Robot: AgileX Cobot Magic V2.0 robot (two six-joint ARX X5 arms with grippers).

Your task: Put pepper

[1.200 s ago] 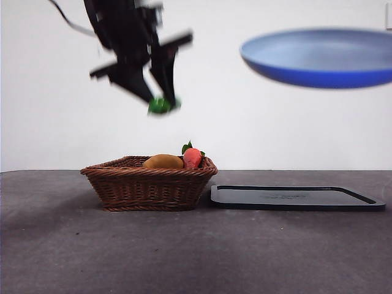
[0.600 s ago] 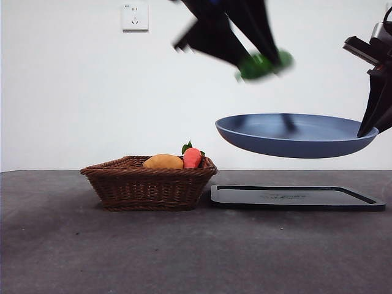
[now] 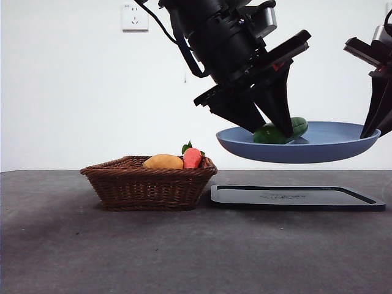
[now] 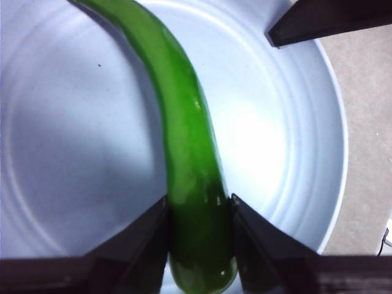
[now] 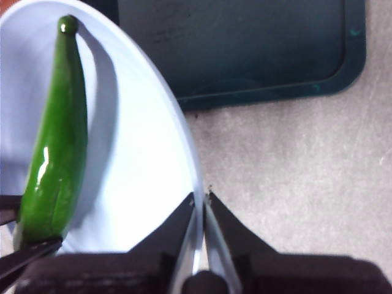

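Observation:
The pepper (image 3: 282, 131) is a glossy green, long vegetable lying in the blue plate (image 3: 318, 150), which hangs in the air above the black tray (image 3: 297, 197). My left gripper (image 3: 275, 130) reaches down into the plate, opening around the pepper's thick end. In the left wrist view both jaws flank the pepper (image 4: 190, 147) over the plate's floor (image 4: 73, 153). My right gripper (image 3: 371, 125) holds the plate at its right rim. Its wrist view shows the jaws (image 5: 199, 205) shut on the plate's edge (image 5: 187, 165), with the pepper (image 5: 58, 141) lying inside.
A brown wicker basket (image 3: 150, 187) stands on the table left of the tray. It holds a yellow-orange fruit (image 3: 163, 162) and a red-orange item with green leaves (image 3: 192, 157). The black tray (image 5: 239, 49) lies flat under the plate. A wall socket (image 3: 135, 17) is behind.
The left gripper carried the pepper from above the basket rightwards, then down into the plate. The plate came down from high up to just above the tray.

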